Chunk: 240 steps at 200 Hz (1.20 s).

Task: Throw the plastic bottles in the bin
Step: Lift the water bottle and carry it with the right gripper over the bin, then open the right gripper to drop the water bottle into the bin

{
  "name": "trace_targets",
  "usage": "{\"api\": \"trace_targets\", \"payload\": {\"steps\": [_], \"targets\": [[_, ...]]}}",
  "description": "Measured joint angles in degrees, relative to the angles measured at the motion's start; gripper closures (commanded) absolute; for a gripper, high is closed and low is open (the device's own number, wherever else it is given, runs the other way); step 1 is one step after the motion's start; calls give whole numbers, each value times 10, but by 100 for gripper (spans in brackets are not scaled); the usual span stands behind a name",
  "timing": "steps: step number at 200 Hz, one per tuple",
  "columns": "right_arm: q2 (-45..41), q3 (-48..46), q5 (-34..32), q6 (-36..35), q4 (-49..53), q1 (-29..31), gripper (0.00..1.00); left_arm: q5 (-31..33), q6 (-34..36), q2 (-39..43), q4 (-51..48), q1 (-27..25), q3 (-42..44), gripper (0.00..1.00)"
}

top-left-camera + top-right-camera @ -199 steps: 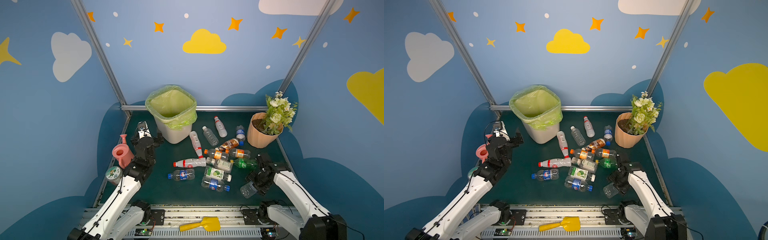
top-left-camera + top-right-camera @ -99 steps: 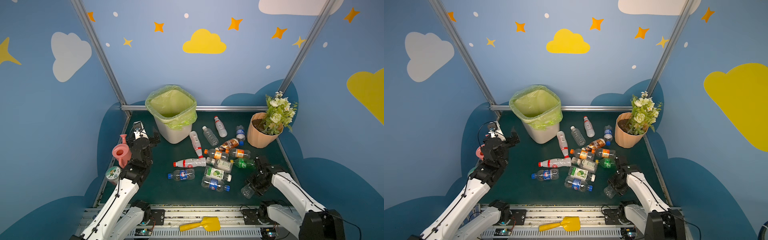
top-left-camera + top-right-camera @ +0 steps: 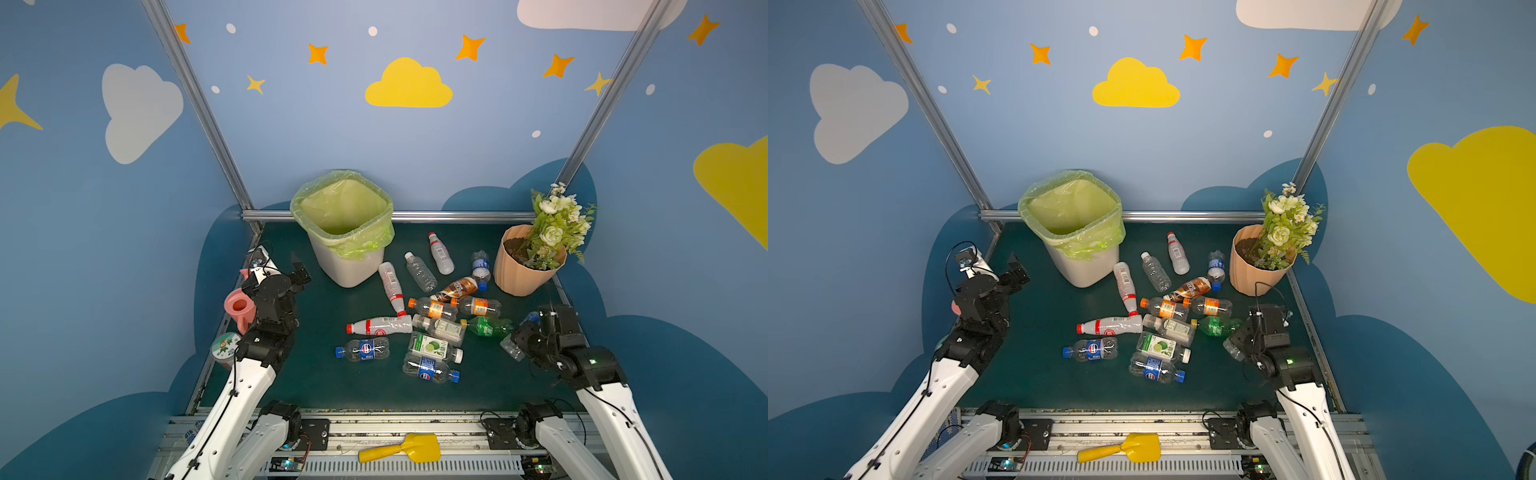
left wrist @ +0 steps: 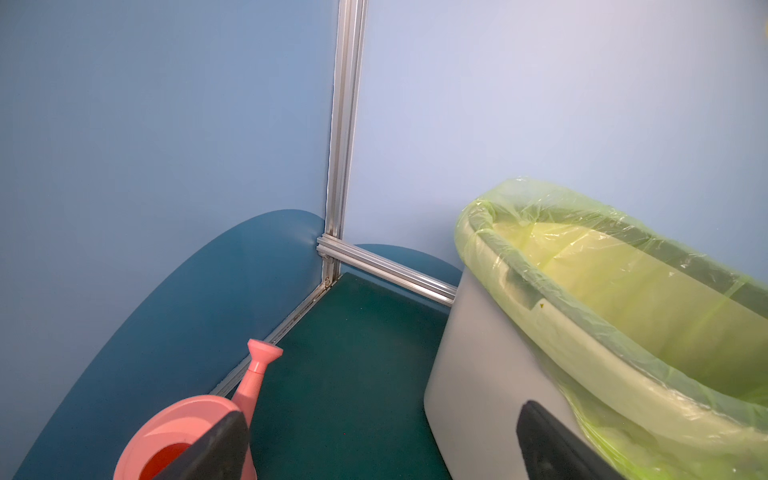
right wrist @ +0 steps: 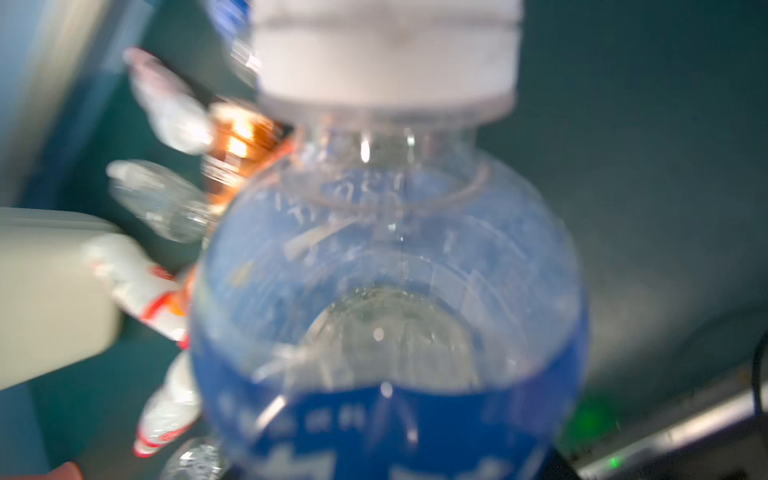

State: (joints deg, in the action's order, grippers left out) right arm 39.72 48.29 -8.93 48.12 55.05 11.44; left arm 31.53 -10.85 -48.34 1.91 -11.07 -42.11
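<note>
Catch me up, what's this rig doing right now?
The right arm is moving a plastic bottle from the green mat into the white bin. The right tool grips a clear bottle with a blue label near the mat's right edge, far from the bin. The left tool hangs open and empty beside the bin. About a dozen bottles lie loose on the mat; none shows inside the bin.

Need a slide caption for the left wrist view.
Open, empty left claw facing the corner, pink watering can on one side, bag-lined white bin on the other.
</note>
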Motion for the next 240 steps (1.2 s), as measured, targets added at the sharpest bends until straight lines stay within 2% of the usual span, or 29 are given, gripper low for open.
{"api": "trace_targets", "payload": {"steps": [37,76,95,119,156,172,183,201,210,226,240], "targets": [[69,111,8,-110,-101,12,60,-6,-35,-17,-36,5,-15,0],[233,245,81,-186,-265,56,60,-24,-64,-26,-78,6,-31,0],[322,322,126,-203,-333,95,59,-32,-75,-24,-95,7,-35,0],[455,463,203,-206,-409,140,58,-43,-85,-19,-118,8,-36,0],[654,680,311,-180,-465,204,56,-56,-93,-13,-151,8,-37,0],[746,781,346,-158,-471,223,47,-61,-94,-10,-161,9,-38,0],[824,887,365,-146,-452,233,28,-66,-94,-10,-166,9,-38,0],[975,1116,389,-133,-386,243,18,-73,-94,-10,-177,11,-40,0],[1022,1182,394,-129,-346,243,14,-79,-94,-12,-185,13,-44,0],[1037,1189,395,-128,-289,236,9,-87,-94,-14,-193,14,-50,0],[991,1099,378,-143,-273,226,7,-92,-96,-14,-194,14,-50,0]]}}
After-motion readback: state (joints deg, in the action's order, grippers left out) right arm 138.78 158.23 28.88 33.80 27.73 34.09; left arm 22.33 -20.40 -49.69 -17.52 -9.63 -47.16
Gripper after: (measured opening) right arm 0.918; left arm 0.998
